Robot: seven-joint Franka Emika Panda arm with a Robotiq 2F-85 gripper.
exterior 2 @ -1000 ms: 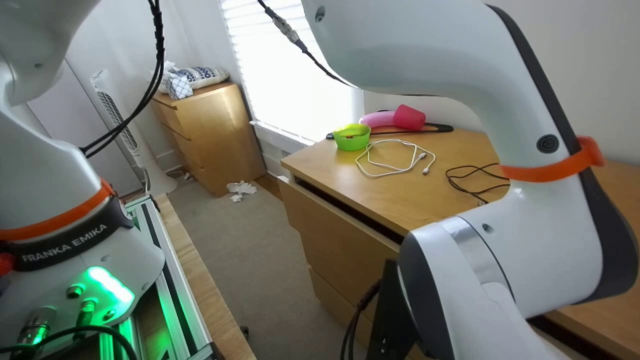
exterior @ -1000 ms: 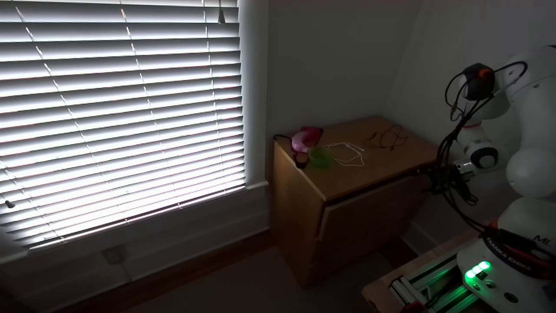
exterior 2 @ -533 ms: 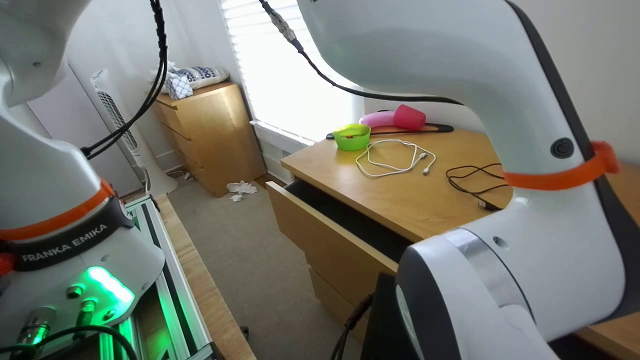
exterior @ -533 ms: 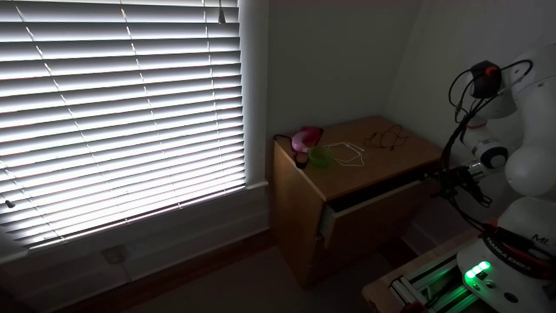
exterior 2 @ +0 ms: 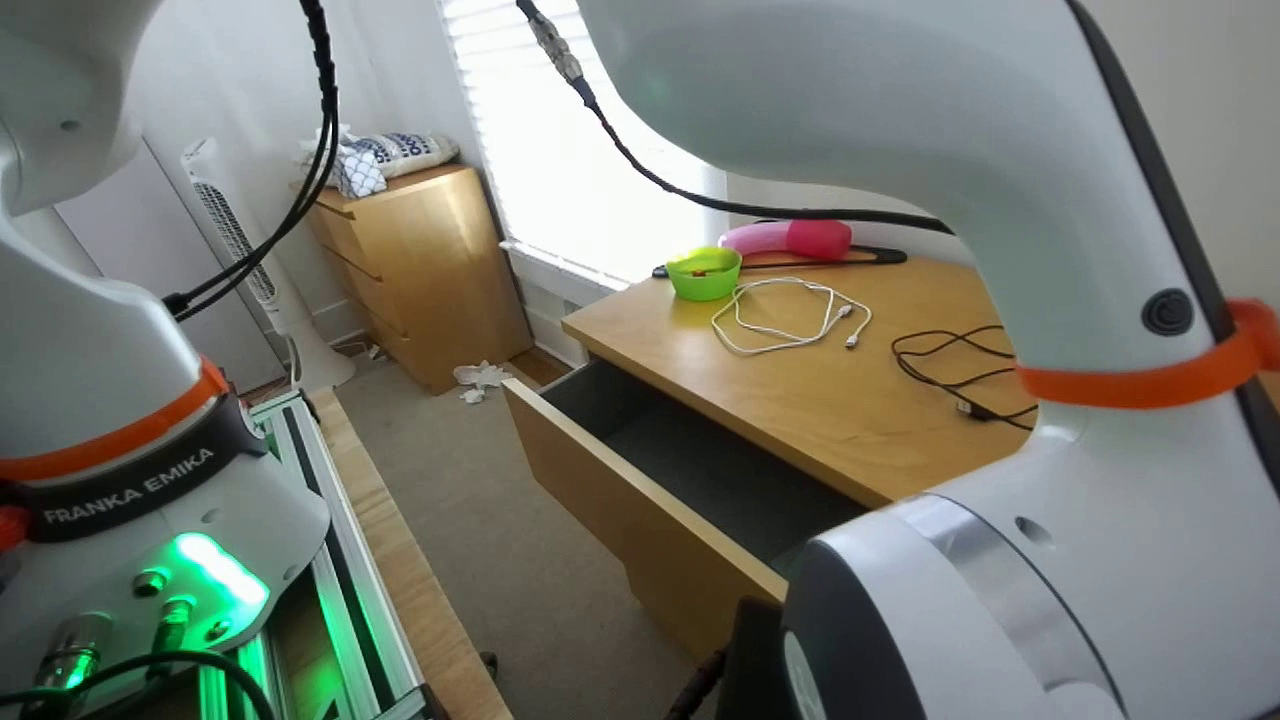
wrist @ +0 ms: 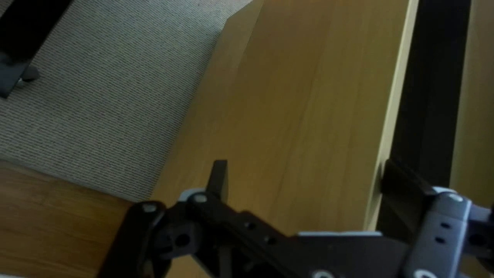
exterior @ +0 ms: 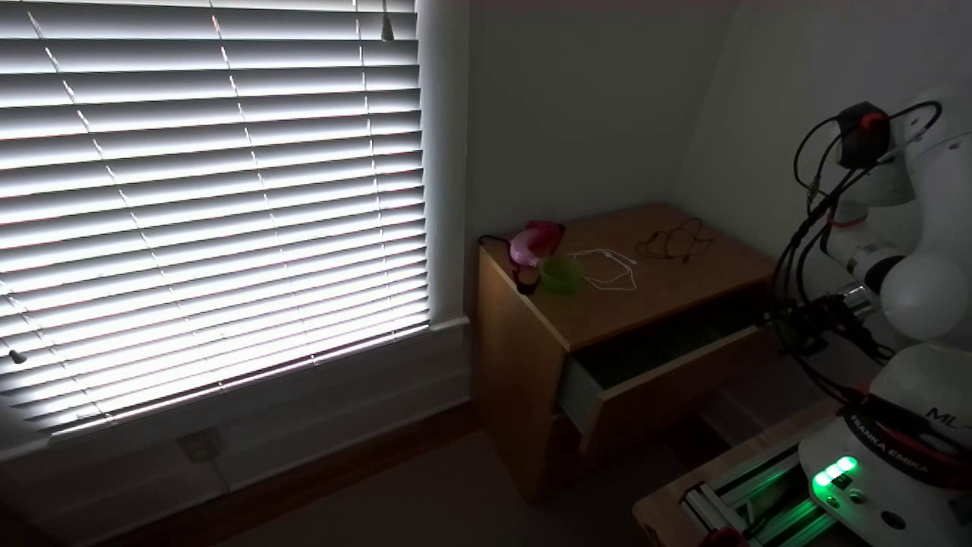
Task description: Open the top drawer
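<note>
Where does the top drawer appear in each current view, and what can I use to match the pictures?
In an exterior view: top drawer right of centre, lower half; cabinet top above it.
In an exterior view: top drawer at centre, mostly lower half; cabinet top at its upper right.
Wrist view: top drawer across the middle, up to the top edge; cabinet top along the right edge.
Shared landmark: cabinet top.
</note>
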